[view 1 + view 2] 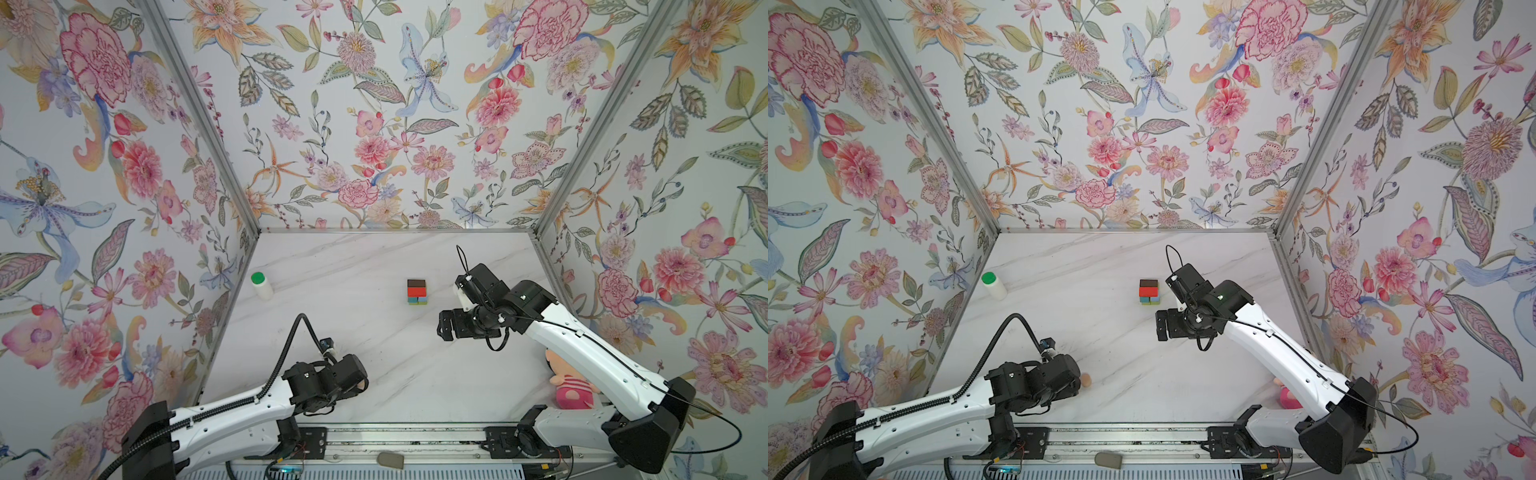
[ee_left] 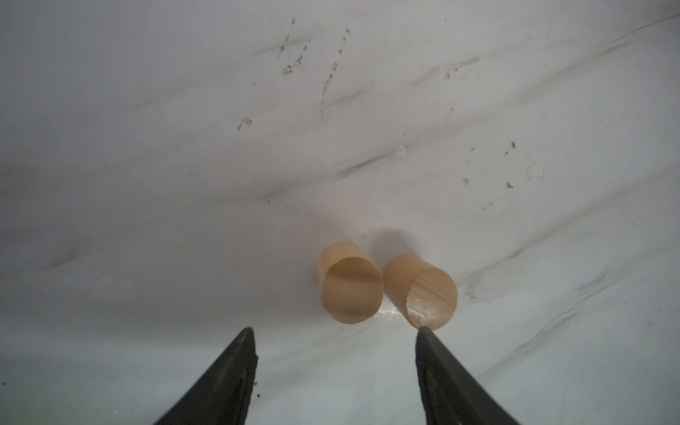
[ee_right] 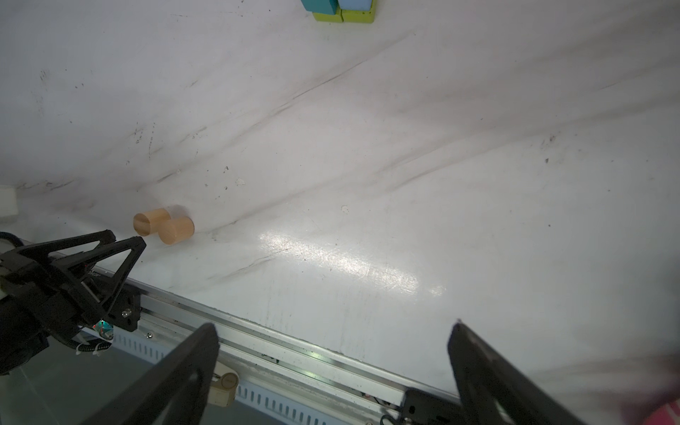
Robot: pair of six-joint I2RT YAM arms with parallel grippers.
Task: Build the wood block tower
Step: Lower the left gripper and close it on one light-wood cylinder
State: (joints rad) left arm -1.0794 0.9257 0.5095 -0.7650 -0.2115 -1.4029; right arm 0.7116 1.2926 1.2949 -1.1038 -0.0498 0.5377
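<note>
The wood block tower (image 1: 417,291) (image 1: 1149,291) stands mid-table: lime-green cubes at the base, teal and light-blue ones above, then a red oblong and a dark-brown one on top. Its base shows at the edge of the right wrist view (image 3: 342,13). Two tan cylinders (image 2: 351,283) (image 2: 423,290) lie side by side on the table near the front left. My left gripper (image 2: 335,329) is open just short of them, one fingertip at the rim of the second cylinder, nothing between the fingers. My right gripper (image 1: 442,326) (image 3: 334,325) hovers wide open and empty, in front of and to the right of the tower.
A green-capped white bottle (image 1: 262,286) stands by the left wall. A pink plush doll (image 1: 573,386) lies at the front right, partly under my right arm. A metal rail (image 1: 395,440) runs along the table's front edge. Floral walls close in three sides.
</note>
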